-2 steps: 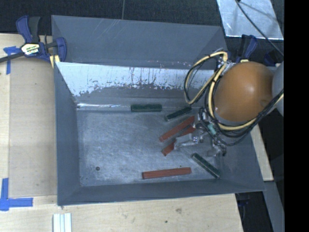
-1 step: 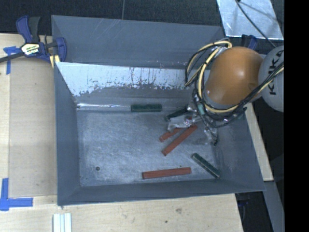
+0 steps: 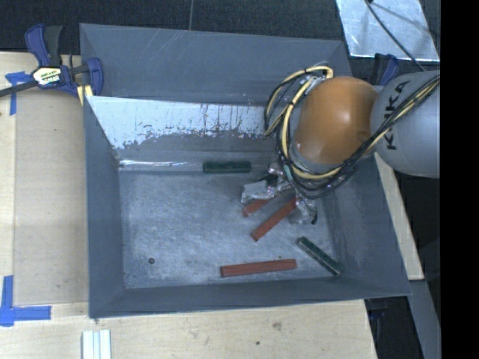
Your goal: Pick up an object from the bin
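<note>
Five thin sticks in grey bin [image 3: 105, 223]. Camera view: pincer [image 3: 283, 197] sits over two red-brown sticks, a short one [image 3: 254, 207] and a longer one [image 3: 274, 221], both just below it. Open or closed: can't tell. Dark green stick [image 3: 227, 167] lies behind pincer, second green stick [image 3: 319, 255] near, in front. Long red-brown bar [image 3: 258, 268] is further fwd.

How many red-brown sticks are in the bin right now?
3: front stick lying alone; long stick and short stick slanted at the gripper. More may hide beneath it.
</note>
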Controlling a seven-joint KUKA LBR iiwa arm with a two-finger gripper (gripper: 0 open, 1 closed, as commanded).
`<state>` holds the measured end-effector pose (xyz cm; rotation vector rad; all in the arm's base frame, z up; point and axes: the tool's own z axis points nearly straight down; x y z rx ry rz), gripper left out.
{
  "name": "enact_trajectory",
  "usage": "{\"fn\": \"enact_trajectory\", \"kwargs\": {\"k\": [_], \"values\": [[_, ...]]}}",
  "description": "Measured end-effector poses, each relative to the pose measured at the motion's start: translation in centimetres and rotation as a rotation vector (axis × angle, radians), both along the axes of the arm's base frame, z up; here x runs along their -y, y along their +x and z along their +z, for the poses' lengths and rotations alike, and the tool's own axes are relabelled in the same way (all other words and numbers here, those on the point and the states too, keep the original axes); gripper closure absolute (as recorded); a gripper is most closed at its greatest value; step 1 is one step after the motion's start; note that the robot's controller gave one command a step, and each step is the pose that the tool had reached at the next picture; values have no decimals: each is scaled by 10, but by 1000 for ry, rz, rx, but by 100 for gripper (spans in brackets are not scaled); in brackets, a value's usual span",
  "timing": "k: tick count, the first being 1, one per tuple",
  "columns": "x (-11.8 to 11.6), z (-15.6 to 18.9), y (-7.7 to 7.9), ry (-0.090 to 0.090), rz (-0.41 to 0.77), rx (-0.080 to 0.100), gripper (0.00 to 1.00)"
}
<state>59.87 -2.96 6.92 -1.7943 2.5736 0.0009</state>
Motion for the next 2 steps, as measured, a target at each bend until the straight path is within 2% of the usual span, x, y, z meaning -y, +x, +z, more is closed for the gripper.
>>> {"fn": "enact_trajectory", "kwargs": {"k": [1,2], "values": [[2,1,-1,-1,-5,-2,100],[-3,132,-1,-3,320,6,100]]}}
